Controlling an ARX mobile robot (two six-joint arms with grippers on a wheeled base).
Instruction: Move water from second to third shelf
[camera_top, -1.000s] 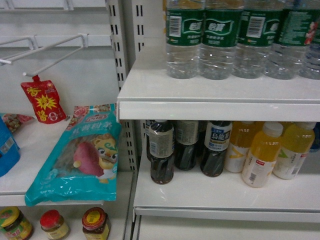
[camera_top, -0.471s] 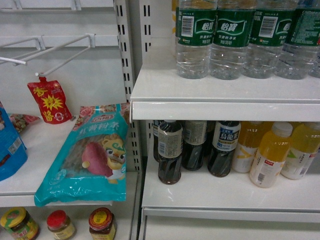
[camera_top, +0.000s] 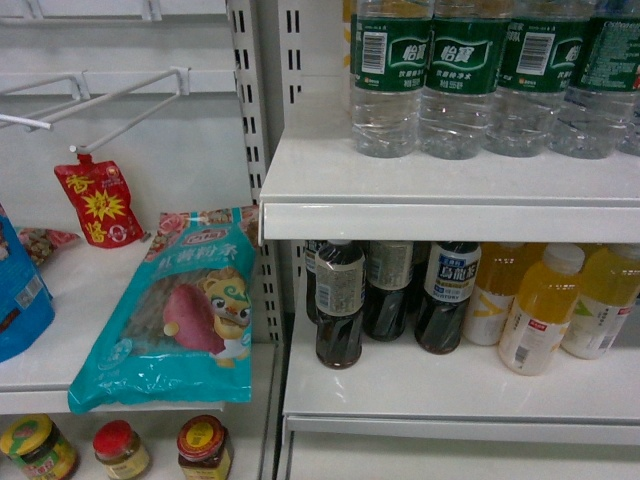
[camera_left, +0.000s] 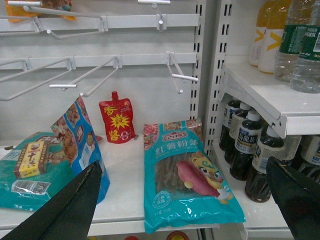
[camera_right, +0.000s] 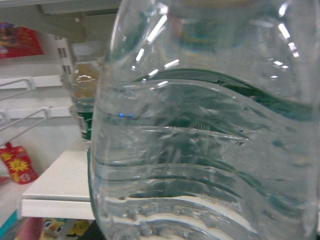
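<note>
A row of water bottles (camera_top: 389, 80) with green labels stands on the upper white shelf (camera_top: 450, 190) in the head view. Neither gripper shows there. One clear ribbed water bottle (camera_right: 210, 130) fills the right wrist view, very close to the camera, and hides the right gripper's jaws. Behind it, another bottle (camera_right: 85, 90) stands on the shelf (camera_right: 57, 187). My left gripper (camera_left: 185, 200) is open wide, its dark fingers (camera_left: 70, 210) at both lower corners of the left wrist view. It holds nothing and hangs in front of the left bay, away from the water bottles (camera_left: 300, 45).
Dark tea bottles (camera_top: 340, 305) and yellow juice bottles (camera_top: 540, 310) stand on the shelf below (camera_top: 450, 385). In the left bay lie a teal snack bag (camera_top: 180, 310) and a red pouch (camera_top: 97, 205), under wire hooks (camera_top: 100, 100). Jars (camera_top: 200, 445) sit lower down.
The head view shifted left between one second and half a second ago, so the shelves slid right in frame. Since then nothing has visibly moved.
</note>
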